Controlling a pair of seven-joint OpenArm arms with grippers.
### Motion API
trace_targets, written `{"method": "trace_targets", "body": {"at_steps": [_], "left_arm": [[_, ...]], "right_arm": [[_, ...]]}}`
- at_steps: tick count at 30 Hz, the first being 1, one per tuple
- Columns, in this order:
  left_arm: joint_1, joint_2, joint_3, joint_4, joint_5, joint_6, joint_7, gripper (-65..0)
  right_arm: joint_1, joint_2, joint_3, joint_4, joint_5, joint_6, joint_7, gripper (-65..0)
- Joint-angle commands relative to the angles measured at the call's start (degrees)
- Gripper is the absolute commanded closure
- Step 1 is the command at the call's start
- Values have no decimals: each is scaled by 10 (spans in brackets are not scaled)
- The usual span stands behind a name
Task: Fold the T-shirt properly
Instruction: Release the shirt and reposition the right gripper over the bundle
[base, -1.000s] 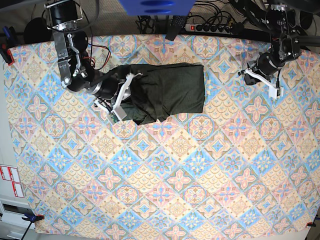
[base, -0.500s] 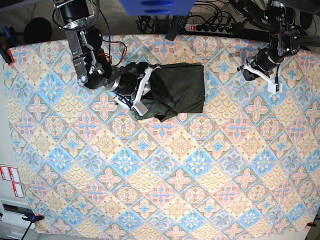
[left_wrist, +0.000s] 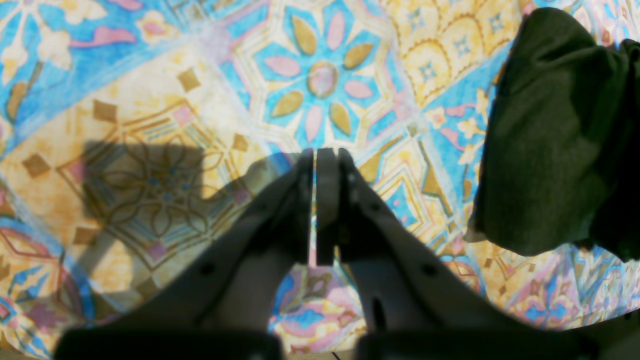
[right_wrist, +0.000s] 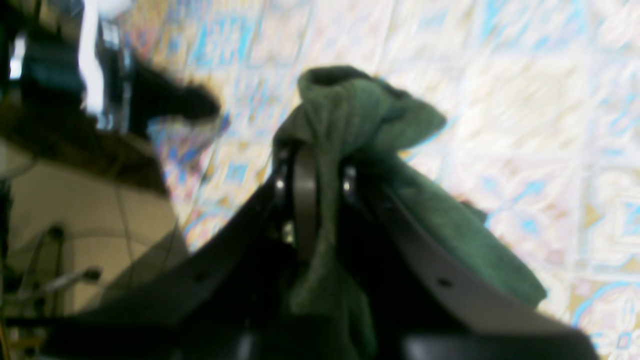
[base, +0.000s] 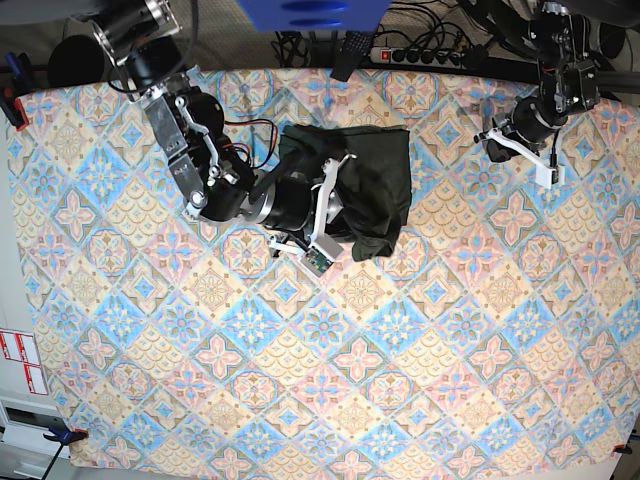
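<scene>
right tool (base: 340, 205) dragged T-shirt (base: 375, 180) edge inward, bundle now squarish

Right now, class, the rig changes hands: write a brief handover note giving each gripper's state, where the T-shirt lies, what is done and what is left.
Right gripper: shut on a bunched edge of the T-shirt, holding it over the garment's middle.
Left gripper: shut, empty, above bare patterned cloth near the far edge, apart from the shirt.
T-shirt: a compact dark green bundle on the far middle of the table.
Done: fabric gathered into a rough rectangle, one side partly folded across.
Left: lay that fold down, release, square the edges; the near corner looks rumpled.
</scene>
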Motion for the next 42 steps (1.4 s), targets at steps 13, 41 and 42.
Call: {"method": "trace_targets", "body": {"at_steps": [13,41,42], "left_arm": [[-1,-8,-3,11,-9,-3,-7,0],[-4,-8,-3,11,-8,-3,-7,0],[-4,-8,-3,11,-8,-3,-7,0]], "right_arm": [[21,-2,-7,-58,8,4,5,-23],[26,-17,53,-80,7,4,8,-189],[25,-17,62,-81,7,4,8,-186]]}}
